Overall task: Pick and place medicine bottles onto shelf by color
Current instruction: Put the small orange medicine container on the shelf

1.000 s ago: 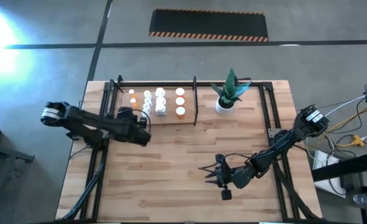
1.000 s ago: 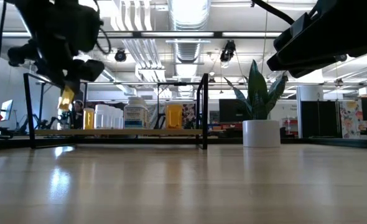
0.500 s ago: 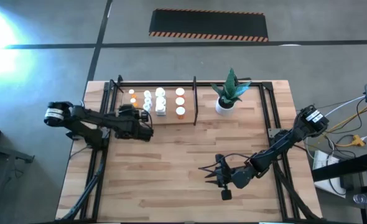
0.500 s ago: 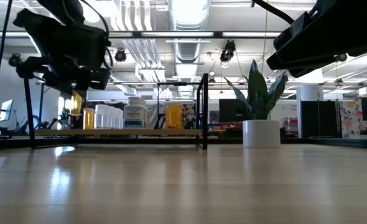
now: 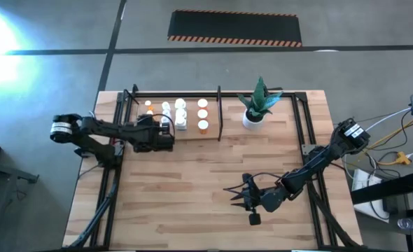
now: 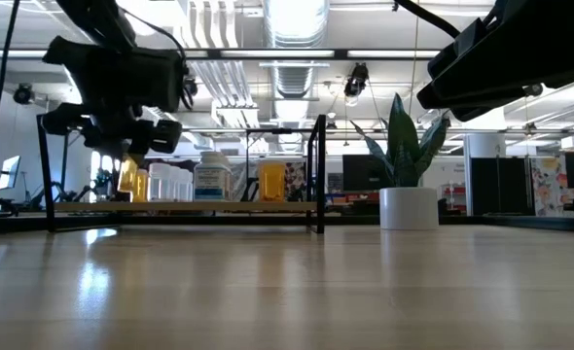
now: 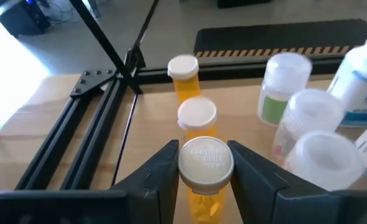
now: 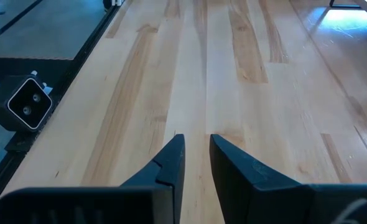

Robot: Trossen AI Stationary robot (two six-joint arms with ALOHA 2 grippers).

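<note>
My left gripper (image 5: 166, 131) is shut on an orange medicine bottle with a white cap (image 7: 206, 163), just above the left end of the shelf (image 5: 142, 124); the bottle also shows in the low view (image 6: 127, 176). Two orange bottles (image 7: 183, 73) stand on the shelf board in a row just beyond it. White bottles (image 5: 180, 105) stand in the middle of the shelf, and more orange ones (image 5: 203, 115) stand by the divider bar (image 5: 219, 112). My right gripper (image 5: 238, 198) waits near the table's front, shut and empty; the right wrist view shows it (image 8: 196, 155) over bare wood. My left gripper pinches the orange bottle between its two fingers at the sides of the white cap (image 7: 185, 167). The fingers (image 7: 162, 171) come in from the table's front, slanting down. The bottle is upright, with its orange body (image 6: 127, 180) below the fingers, a little clear of the shelf board.
A white pot with a green plant (image 5: 255, 112) stands right of the shelf. Black frame tubes (image 5: 112, 164) run along the table's left and right sides. The middle of the wooden tabletop (image 5: 206, 182) is bare.
My left gripper has carried the orange bottle toward the table's far edge and a little right, from in front of the shelf to over its left end, and has come down. The bottle has stayed upright in the hold.
</note>
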